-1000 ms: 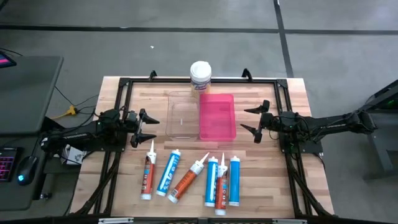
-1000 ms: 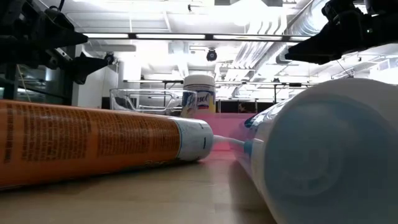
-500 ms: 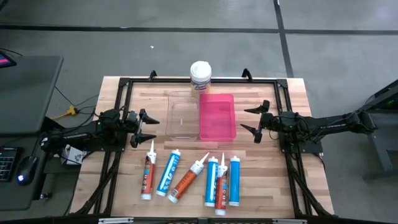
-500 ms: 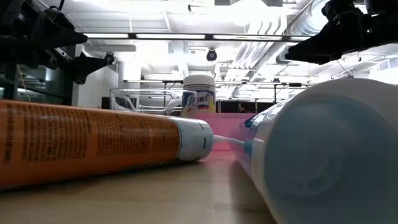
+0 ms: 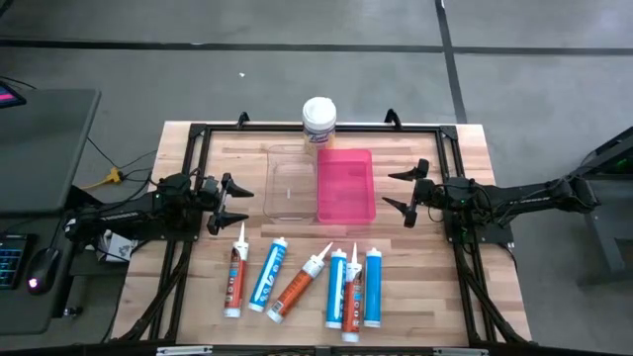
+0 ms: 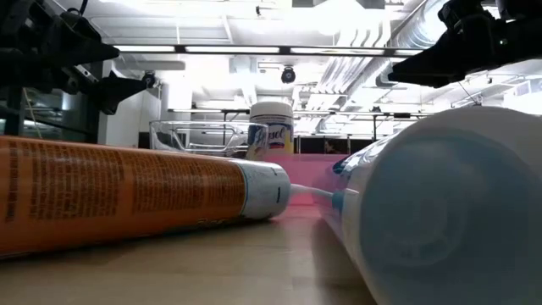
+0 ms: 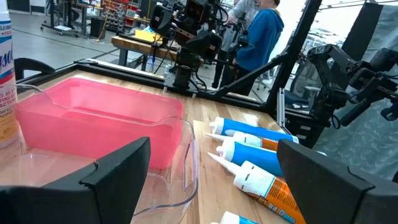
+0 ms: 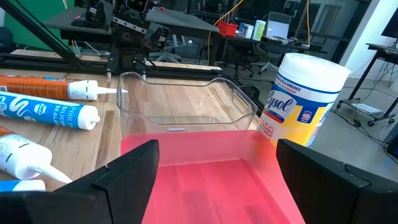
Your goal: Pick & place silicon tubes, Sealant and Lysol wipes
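The Lysol wipes canister (image 5: 318, 123) stands upright on its base at the table's far edge, behind a clear bin (image 5: 289, 182) and a pink bin (image 5: 345, 185). Several tubes (image 5: 302, 282) lie in a row on their sides near the front edge, nozzles pointing toward the bins. My left gripper (image 5: 233, 201) hovers open to the left of the clear bin, pointing at it. My right gripper (image 5: 400, 190) hovers open to the right of the pink bin. Both hold nothing.
A black frame (image 5: 297, 129) runs around the table's work area. The canister (image 8: 300, 99) stands just beyond the pink bin (image 8: 205, 174). In the left wrist view a person in a blue top (image 7: 258, 31) stands in the room beyond the table.
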